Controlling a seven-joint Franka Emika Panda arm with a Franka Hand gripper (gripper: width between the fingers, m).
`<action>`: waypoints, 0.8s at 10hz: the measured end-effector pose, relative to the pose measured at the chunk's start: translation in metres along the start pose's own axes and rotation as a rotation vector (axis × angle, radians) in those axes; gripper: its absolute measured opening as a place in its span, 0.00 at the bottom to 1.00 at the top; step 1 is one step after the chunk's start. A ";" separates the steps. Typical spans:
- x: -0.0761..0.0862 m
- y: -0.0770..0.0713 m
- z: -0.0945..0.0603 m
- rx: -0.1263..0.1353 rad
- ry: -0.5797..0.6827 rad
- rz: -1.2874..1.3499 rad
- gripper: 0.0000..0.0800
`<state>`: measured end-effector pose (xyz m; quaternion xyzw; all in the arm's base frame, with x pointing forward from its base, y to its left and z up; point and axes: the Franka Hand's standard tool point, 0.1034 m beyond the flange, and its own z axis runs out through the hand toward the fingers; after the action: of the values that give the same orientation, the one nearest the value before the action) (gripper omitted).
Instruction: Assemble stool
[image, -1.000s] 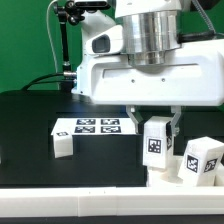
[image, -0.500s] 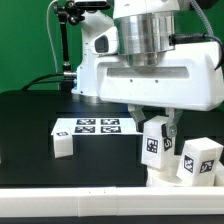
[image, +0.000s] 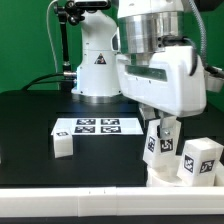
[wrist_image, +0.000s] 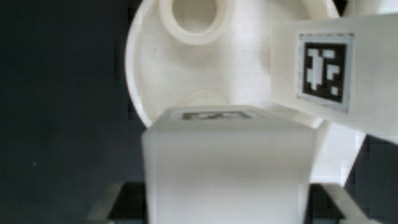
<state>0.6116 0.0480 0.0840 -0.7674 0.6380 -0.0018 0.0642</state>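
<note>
Leg block (image: 158, 142) near-upright, slightly tilted, between jaws

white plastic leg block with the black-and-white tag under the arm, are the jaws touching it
Touching. The exterior view shows the jaws of the gripper pressed against both sides of the white plastic leg block.

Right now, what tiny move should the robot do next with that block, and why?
Probably keep turning the leg block to screw it into the seat disc. The gripper is shut on it, and it is tilted, close to the disc, beside another leg block standing there.
</note>
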 end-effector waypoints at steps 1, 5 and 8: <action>0.000 0.000 0.000 0.003 -0.008 0.101 0.42; 0.002 0.001 0.000 -0.015 -0.048 0.304 0.42; 0.001 0.001 0.000 -0.013 -0.047 0.303 0.73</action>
<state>0.6109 0.0472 0.0834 -0.6625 0.7448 0.0301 0.0737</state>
